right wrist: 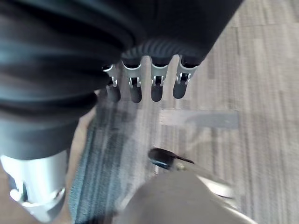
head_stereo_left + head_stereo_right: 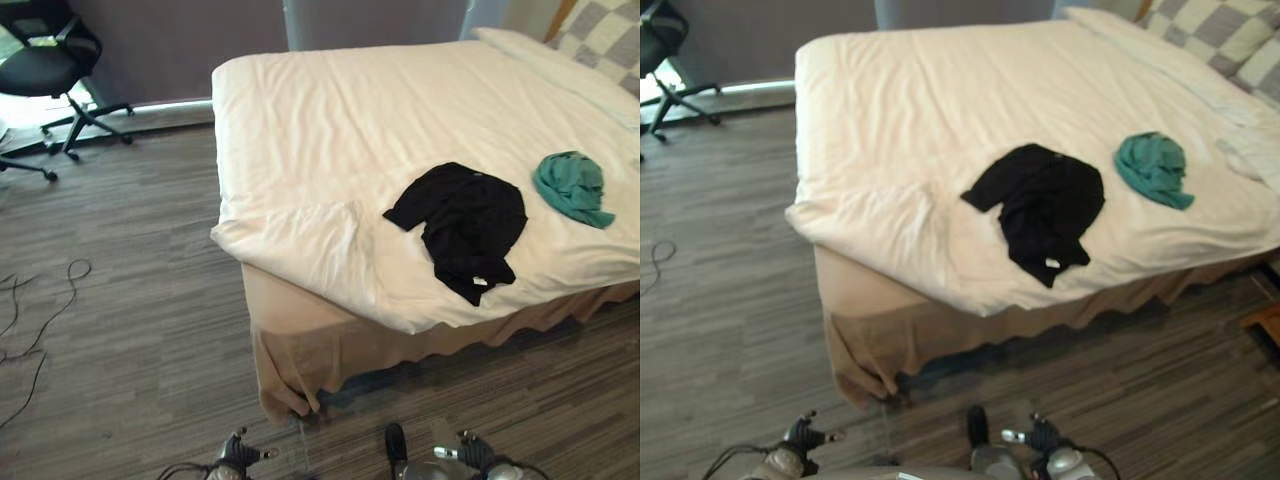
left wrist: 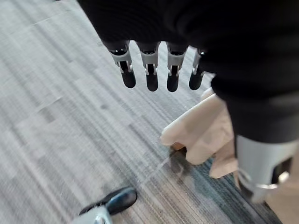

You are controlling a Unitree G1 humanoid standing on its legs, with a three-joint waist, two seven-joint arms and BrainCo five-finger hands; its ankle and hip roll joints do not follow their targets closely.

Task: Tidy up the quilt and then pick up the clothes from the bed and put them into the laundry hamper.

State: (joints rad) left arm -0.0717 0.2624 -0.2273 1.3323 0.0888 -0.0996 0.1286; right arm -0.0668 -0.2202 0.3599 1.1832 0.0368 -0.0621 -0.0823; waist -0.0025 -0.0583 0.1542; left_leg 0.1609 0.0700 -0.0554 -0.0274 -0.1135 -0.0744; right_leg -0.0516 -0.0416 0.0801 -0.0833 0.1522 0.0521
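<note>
cream quilt lies nearly flat under a black garment and teal garment. left hand and right hand hang slack-fingered, empty; best smooth the rumpled near corner first.

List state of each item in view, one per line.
quilt: spread flat, near corner rumpled
black garment: crumpled on quilt, near bed edge
green garment: bunched on quilt, apart from black one
left hand: open, holds nothing
right hand: open, holds nothing
</note>
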